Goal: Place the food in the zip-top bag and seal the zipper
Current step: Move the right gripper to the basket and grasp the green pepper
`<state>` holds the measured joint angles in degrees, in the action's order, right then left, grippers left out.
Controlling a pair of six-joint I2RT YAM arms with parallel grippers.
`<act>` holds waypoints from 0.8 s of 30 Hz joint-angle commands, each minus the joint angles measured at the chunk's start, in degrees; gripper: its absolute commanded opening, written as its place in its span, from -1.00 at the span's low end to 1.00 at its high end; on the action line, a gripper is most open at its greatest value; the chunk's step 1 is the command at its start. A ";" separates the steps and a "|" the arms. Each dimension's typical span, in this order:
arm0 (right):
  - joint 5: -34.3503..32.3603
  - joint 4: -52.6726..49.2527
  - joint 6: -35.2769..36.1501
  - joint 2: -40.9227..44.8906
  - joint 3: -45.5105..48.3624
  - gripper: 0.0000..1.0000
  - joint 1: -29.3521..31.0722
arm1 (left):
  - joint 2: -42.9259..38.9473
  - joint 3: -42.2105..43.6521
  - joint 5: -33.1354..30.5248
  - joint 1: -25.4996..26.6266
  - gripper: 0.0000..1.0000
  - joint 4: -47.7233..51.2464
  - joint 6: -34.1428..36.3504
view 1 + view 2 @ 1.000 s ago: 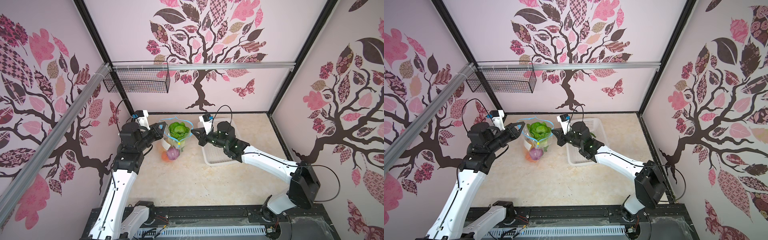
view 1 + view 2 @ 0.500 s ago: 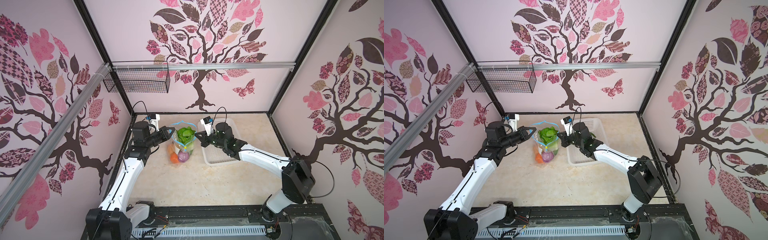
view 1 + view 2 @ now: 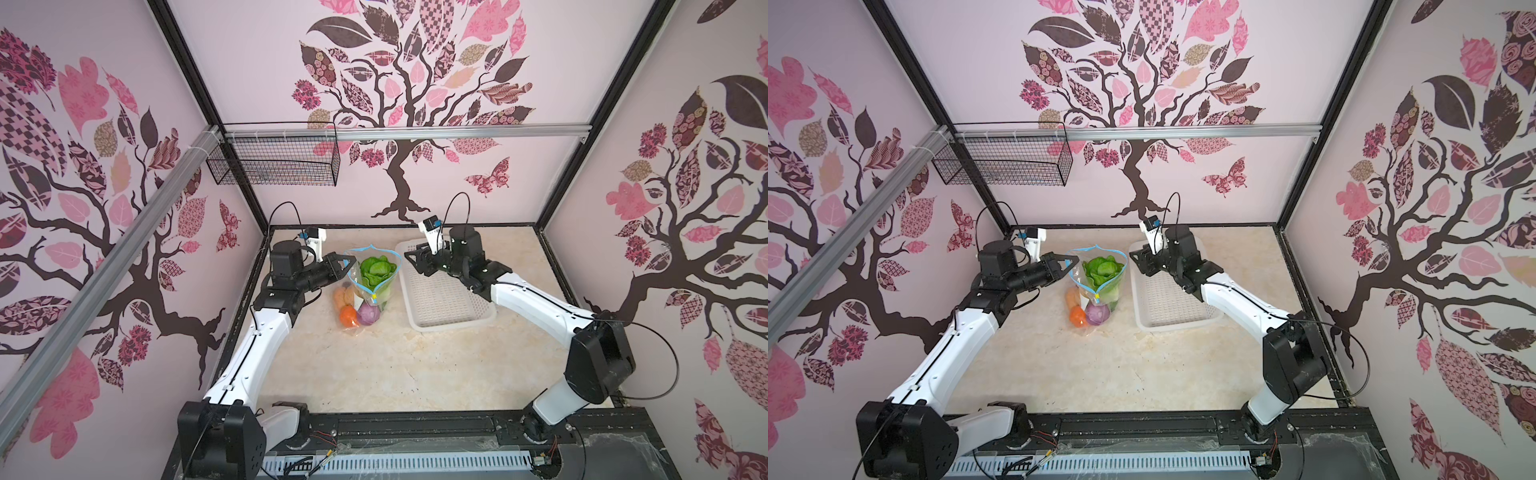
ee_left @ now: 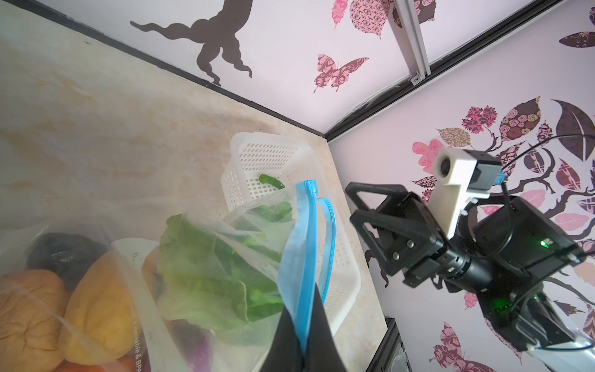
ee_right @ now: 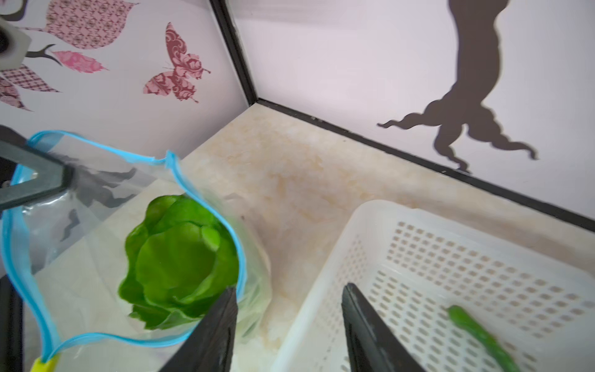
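pink tree-patterned walls closed round the marble bench (image 3: pixel 374 374), where the zip-top bag (image 3: pixel 356 301) stood agape, cabbage (image 3: pixel 377 268) uppermost. left claw (image 3: pixel 352 260) pinched its blue zipper (image 4: pixel 301 241); right claw (image 3: pixel 409 259) hung parted, empty, just beside. limp, slippery film, by my judgement best gripped at the stiffer zipper.

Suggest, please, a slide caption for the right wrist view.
Open right claw beside the open zip-top bag holding a cabbage; one green vegetable lies in the white basket.

clear glossy crinkly plastic zip-top bag (image 3: pixel 371 291), white perforated smooth plastic basket (image 3: pixel 440 295), smooth marbled tabletop (image 3: pixel 395 365)
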<state>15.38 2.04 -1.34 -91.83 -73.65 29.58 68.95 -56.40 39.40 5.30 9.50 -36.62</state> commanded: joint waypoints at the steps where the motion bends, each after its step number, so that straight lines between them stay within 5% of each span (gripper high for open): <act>1: -0.22 -8.85 6.67 -2.65 -3.99 0.14 -3.54 | 0.89 1.11 1.03 0.13 -1.00 -1.11 -0.23; 5: -0.81 -13.71 10.61 -6.38 -7.29 0.18 -8.26 | 1.23 1.10 1.12 0.10 -1.00 -1.15 -0.42; 12: -11.30 -20.58 20.49 -15.04 -12.64 0.25 -9.54 | 1.66 1.27 1.56 0.32 -1.00 -1.30 -0.82; 24: -19.53 -28.34 25.25 -32.45 -25.33 0.35 -9.62 | 1.25 1.37 1.12 0.83 -1.00 -1.39 -0.73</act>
<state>-0.62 -23.18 22.20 -119.92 -95.46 19.79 70.46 -56.40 40.38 6.04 9.45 -37.56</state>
